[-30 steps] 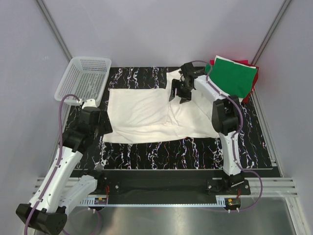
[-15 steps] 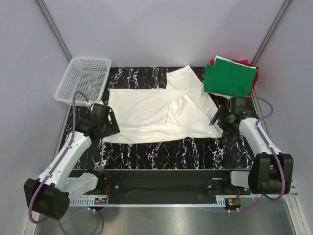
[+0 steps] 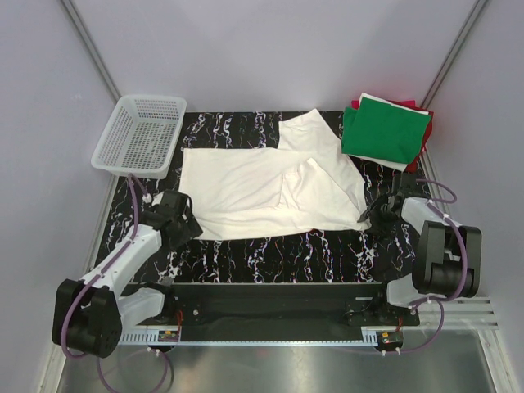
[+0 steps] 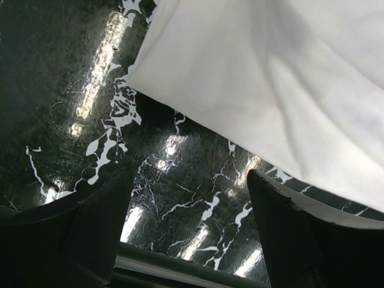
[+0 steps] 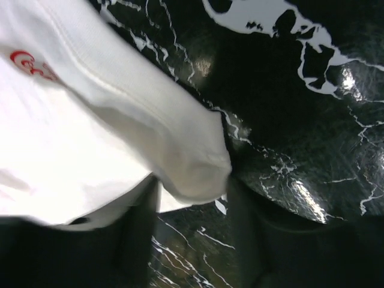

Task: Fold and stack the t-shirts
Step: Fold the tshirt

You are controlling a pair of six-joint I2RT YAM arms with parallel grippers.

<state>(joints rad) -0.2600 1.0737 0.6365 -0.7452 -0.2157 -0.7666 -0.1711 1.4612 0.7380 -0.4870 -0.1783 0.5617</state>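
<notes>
A cream-white t-shirt (image 3: 254,192) lies spread and partly folded on the black marbled mat (image 3: 327,250). A small red logo shows on it in the right wrist view (image 5: 30,63). My left gripper (image 3: 178,223) is open and empty just off the shirt's near left corner (image 4: 135,81), with bare mat between its fingers (image 4: 90,234). My right gripper (image 3: 370,216) is low at the shirt's near right corner (image 5: 204,171). That corner lies between its spread fingers (image 5: 135,234). A folded green t-shirt (image 3: 385,127) lies on a red one (image 3: 409,105) at the back right.
A white plastic mesh basket (image 3: 141,135) stands at the back left, off the mat's corner. Grey walls enclose the table on three sides. The mat's near edge meets a black rail (image 3: 270,307) by the arm bases.
My right arm has swung from the shirt's far edge back to its near right corner and lowered there. My left gripper has drawn nearer and lower beside the near left corner.
</notes>
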